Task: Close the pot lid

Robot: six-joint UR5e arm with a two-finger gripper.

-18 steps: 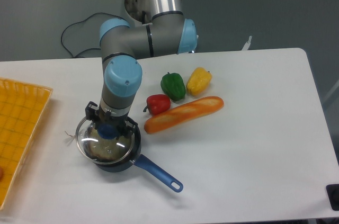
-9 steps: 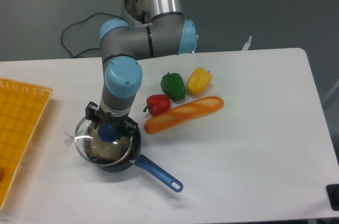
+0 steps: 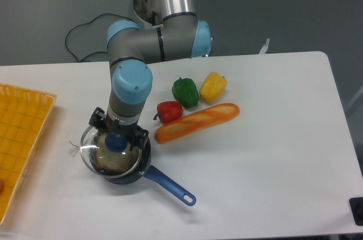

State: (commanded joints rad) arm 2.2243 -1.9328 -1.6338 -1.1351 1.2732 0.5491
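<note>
Here my jaws are open around the blue knob of the clear, metal-rimmed lid (image 3: 109,152), which sits slightly left of centre over the dark pot (image 3: 133,175) on the tabletop (image 3: 261,160).

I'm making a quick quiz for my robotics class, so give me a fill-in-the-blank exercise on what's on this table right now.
1. The pincer sits over the lid's knob, whose colour is ____.
2. The pot has a long handle coloured ____.
3. The red pepper touches the left end of the ____.
4. Between the red and yellow pepper lies a pepper coloured ____.

Missing words: blue; blue; baguette; green.
</note>
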